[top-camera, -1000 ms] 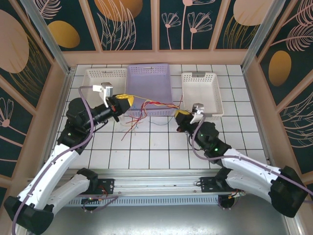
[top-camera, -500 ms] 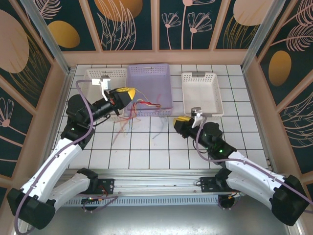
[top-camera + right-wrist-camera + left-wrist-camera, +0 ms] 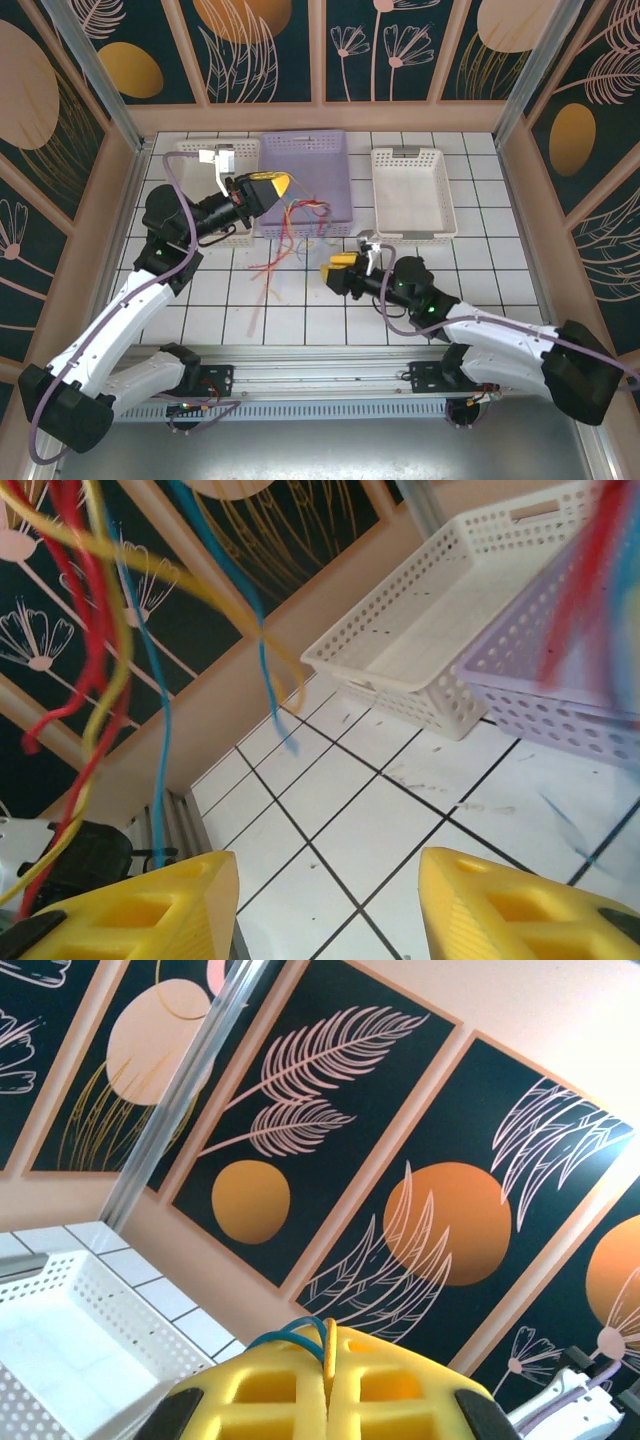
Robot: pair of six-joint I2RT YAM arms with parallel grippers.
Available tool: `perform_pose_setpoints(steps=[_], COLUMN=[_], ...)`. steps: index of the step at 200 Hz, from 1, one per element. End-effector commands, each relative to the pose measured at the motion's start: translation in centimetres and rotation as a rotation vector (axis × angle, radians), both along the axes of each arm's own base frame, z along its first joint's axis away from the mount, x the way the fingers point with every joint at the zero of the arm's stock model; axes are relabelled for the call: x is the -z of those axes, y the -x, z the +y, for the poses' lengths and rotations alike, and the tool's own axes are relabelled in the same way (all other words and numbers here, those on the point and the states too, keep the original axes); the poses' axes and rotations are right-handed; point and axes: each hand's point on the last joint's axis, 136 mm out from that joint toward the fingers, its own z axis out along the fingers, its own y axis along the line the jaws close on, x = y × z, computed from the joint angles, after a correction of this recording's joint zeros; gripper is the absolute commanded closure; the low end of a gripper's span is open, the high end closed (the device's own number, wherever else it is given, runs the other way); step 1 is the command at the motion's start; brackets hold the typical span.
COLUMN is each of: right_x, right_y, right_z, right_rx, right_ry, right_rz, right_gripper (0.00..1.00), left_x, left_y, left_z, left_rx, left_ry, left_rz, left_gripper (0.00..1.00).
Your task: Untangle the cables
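Note:
My left gripper (image 3: 270,184) is raised beside the purple basket and shut on the cables (image 3: 298,214). In the left wrist view a blue and a yellow strand (image 3: 322,1338) are pinched between the closed yellow fingers (image 3: 270,1390). Red, yellow and blue strands hang from it in a loose bunch, and their ends (image 3: 265,268) trail over the tiles. My right gripper (image 3: 336,268) is well above the tiles to the right of the dangling ends, open, with nothing between its fingers (image 3: 150,910). In the right wrist view the strands (image 3: 92,610) hang ahead of it and above it.
A white basket (image 3: 195,160) sits at the back left, a purple basket (image 3: 310,150) in the middle and another white basket (image 3: 410,190) at the back right. Wooden walls close in the tiled table on three sides.
The right gripper let go of the cables and moved left and nearer. The left gripper lifted the bunch higher and further right. The stretched strands now hang slack.

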Motion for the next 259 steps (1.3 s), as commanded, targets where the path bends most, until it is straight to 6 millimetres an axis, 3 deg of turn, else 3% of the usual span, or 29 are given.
perform_pose_setpoints(steps=[1,37,77,149,197,224,259], right_x=[-4.1,-5.0,-5.6,-4.3,-3.1,-2.6,-2.0], right_y=[0.8,3.0,3.7,5.9,6.5,7.2,8.5], right_z=[1.4,2.4,3.5,8.2,9.1,9.8,11.4], right_rx=[-0.043,-0.107,-0.161,-0.284,-0.306,-0.332,-0.374], right_ry=[-0.118,-0.171,-0.223,-0.271,-0.272,-0.269,-0.258], right_rz=[-0.114,-0.158,-0.106,0.017,0.055,0.066,0.075], right_gripper=[0.48,0.47,0.45,0.40,0.39,0.45,0.45], left_x=[-3.3,-3.2,-2.8,-2.2,-2.4,-2.7,-2.9], left_y=[1.3,1.2,0.9,0.0,-0.3,-0.1,-0.2], left_z=[0.4,-0.1,-1.1,-1.7,-1.6,-1.5,-1.4], left_rx=[0.013,0.013,0.024,-0.006,-0.020,-0.020,-0.027], left_ry=[0.070,0.080,0.080,0.074,0.082,0.094,0.102], left_rz=[-0.066,-0.052,-0.048,-0.041,-0.048,-0.053,-0.056], left_gripper=[1.00,1.00,1.00,1.00,1.00,1.00,1.00])
